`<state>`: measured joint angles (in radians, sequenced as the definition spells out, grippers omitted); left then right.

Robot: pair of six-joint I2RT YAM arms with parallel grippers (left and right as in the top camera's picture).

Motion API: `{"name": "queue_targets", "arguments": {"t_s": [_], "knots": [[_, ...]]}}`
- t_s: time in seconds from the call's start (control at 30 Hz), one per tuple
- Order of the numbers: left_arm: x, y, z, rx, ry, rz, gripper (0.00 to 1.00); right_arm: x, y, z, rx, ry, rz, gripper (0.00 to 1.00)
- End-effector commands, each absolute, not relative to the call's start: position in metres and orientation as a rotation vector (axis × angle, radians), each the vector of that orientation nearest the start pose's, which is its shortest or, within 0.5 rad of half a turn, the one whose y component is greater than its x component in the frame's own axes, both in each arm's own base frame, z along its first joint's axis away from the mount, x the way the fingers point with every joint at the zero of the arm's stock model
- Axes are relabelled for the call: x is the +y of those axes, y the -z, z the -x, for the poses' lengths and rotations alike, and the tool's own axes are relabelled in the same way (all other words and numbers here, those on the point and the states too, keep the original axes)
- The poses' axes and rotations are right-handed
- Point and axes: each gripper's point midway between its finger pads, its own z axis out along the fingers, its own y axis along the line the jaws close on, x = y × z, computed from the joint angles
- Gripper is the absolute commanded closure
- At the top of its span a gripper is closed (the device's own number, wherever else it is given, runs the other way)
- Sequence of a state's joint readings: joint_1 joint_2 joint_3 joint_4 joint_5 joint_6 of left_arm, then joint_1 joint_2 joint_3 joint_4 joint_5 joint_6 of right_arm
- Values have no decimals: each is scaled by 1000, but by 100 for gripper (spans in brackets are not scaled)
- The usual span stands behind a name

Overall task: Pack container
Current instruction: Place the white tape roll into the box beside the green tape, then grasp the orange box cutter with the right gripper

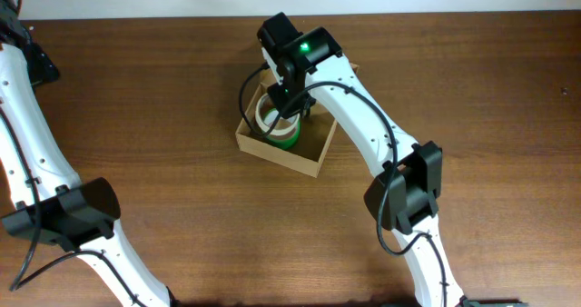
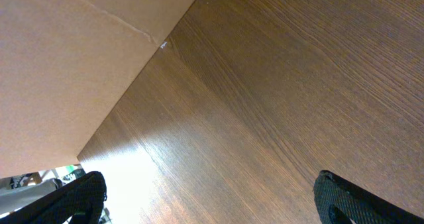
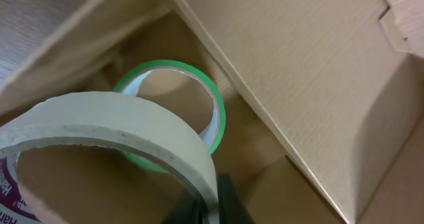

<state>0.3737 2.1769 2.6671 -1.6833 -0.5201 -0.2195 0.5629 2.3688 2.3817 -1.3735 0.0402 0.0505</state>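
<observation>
The container [image 1: 305, 163] is a small open brown cardboard box in the middle of the table. A green tape roll [image 1: 289, 136] lies inside it and shows in the right wrist view [image 3: 215, 114]. My right gripper [image 1: 289, 110] is over the box, shut on the wall of a beige masking tape roll [image 3: 126, 128], which it holds just above the green roll [image 1: 270, 116]. My left gripper [image 2: 212, 207] is open and empty at the far left, over bare wood.
The box's hinged lid [image 3: 311, 78] stands open on the far side, close to my right gripper. My right arm [image 1: 363, 125] reaches across the box's right side. My left arm [image 1: 36, 162] runs along the table's left edge.
</observation>
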Motion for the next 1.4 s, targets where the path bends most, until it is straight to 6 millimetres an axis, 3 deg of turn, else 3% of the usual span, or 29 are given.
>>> {"name": "queue_targets", "arguments": {"t_s": [0.0, 0.47, 0.53, 0.6, 0.63, 0.73, 0.83, 0.9, 0.97, 1.0, 1.1, 1.17, 1.23, 1.3, 1.33, 1.37], "knots": [[241, -295, -378, 2549, -760, 913, 0, 263, -97, -434, 2877, -36, 724, 96], [241, -295, -378, 2548, -761, 913, 0, 270, -53, -441, 2925, -51, 716, 96], [241, -295, -378, 2549, -760, 913, 0, 271, -53, -442, 2917, -52, 715, 89], [241, -295, -378, 2549, -760, 913, 0, 270, -55, -443, 2910, -49, 721, 74], [241, -295, -378, 2549, -760, 913, 0, 270, -58, -443, 2909, -47, 719, 70], [241, -295, -378, 2549, -760, 913, 0, 268, -76, -440, 2907, -45, 727, 64], [241, -295, -378, 2549, -760, 913, 0, 269, -117, -438, 2852, -67, 727, 62], [241, -295, -378, 2549, -760, 913, 0, 269, -160, -437, 2768, -92, 747, 59], [241, -295, -378, 2549, -760, 913, 0, 263, -219, -435, 2643, -86, 710, 58], [241, -295, -378, 2549, -760, 913, 0, 254, -260, -430, 2558, -81, 681, 58], [241, -295, -378, 2549, -760, 913, 0, 210, -343, -409, 2406, -33, 561, 58], [241, -295, -378, 2549, -760, 913, 0, 173, -382, -395, 2343, -7, 453, 58], [241, -295, -378, 2549, -760, 913, 0, 110, -412, -380, 2291, 46, 281, 58], [241, -295, -378, 2549, -760, 913, 0, 66, -410, -369, 2297, 80, 137, 57], [241, -295, -378, 2549, -760, 913, 0, 34, -391, -358, 2331, 87, 19, 56], [241, -295, -378, 2549, -760, 913, 0, 21, -375, -352, 2362, 72, -35, 54]]}}
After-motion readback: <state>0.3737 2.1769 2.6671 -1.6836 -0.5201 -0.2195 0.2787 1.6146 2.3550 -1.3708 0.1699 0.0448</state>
